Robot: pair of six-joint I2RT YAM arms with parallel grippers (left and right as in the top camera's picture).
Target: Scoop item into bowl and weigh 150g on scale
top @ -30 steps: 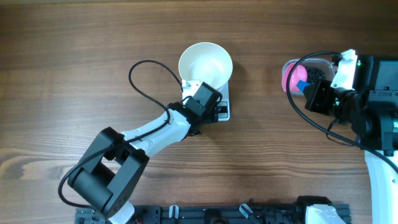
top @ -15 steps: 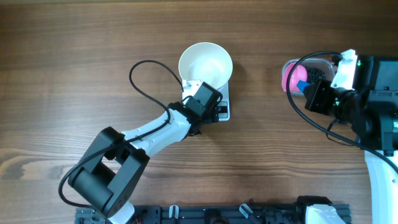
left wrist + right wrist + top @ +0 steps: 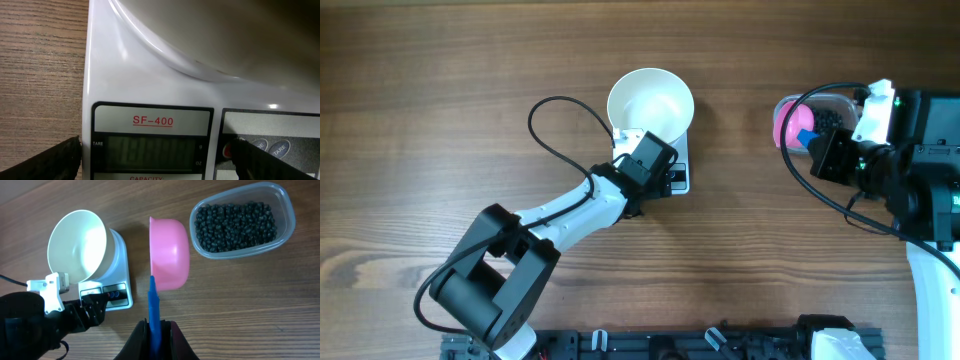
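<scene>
Nothing has moved since the earlier frames; both arms sit as they did.

From overhead, the white bowl (image 3: 651,100) stands on the scale (image 3: 681,172) and is empty, so scooping and weighing are still to do. The left claw (image 3: 667,183) hovers at the scale's front. The right claw (image 3: 812,140) is by the clear tub (image 3: 835,105), across the tabletop (image 3: 470,80).

The left wrist view shows that claw spread wide, its fingers (image 3: 55,160) flanking the display (image 3: 150,150), whose digits are too blurred to read.

The right wrist view shows the right claw closed on the blue handle (image 3: 154,310) of a pink scoop (image 3: 170,260) with no beans visible in it. The black beans (image 3: 235,222) all lie in the tub.
</scene>
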